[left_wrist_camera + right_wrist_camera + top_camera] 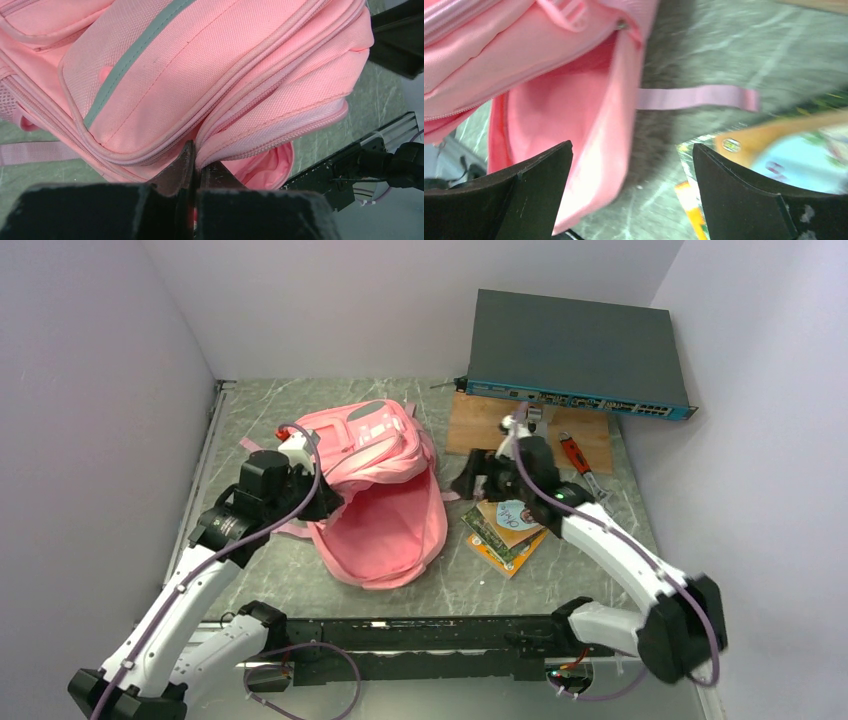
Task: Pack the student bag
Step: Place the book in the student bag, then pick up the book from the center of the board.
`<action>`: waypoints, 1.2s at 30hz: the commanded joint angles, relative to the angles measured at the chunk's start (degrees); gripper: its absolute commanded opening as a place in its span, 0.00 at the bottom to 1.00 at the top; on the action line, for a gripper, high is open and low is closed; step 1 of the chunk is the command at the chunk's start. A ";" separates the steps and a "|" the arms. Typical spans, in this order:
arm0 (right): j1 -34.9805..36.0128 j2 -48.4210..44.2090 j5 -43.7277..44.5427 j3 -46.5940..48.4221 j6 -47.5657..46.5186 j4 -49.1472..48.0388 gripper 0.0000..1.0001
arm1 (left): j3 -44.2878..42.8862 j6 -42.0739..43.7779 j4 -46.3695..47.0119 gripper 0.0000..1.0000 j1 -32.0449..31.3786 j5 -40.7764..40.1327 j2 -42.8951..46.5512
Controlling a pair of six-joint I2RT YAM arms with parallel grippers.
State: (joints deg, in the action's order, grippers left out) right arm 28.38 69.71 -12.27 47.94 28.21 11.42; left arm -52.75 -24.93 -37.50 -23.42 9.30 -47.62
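My left gripper (318,502) is clenched on the rim of the student bag (385,530). In its wrist view the two fingers (175,172) pinch the pink edge just beside the zipper and lift it a little, so the mouth stands open. The bag lies on the table (600,570) left of the centre, its open mouth toward the near edge and its front pockets on the far side. It is soft and pink, with a grey trim line across the pocket (130,55), and the lining (574,115) inside looks smooth and empty as far as I can see. To the right of the bag, near but not touching it, some books (505,530) lie in a loose pile, and a loose pink strap (696,97) rests on the table between them. My right gripper (631,192) hangs above this gap with its fingers released and wide, and nothing is between them. I judge that the step in hand is holding the bag open while the right arm goes for the first book. The next move calls for lowering onto the top book, closing on its edge and sliding it into the mouth without pulling the rim from my left fingers. Farther away are a wooden board (480,425), a red tool (575,455) and a dark flat box (575,355).
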 commanded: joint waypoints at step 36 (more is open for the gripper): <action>-57.81 -5.31 -11.40 -25.73 9.16 -15.53 0.60 | -0.86 -2.73 4.57 0.00 0.74 4.99 -0.47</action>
State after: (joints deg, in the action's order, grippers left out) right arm -29.17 64.29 -23.27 22.94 38.70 0.23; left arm -52.05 -25.15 -35.16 -23.31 12.95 -49.50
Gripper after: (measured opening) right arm 0.647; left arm 0.038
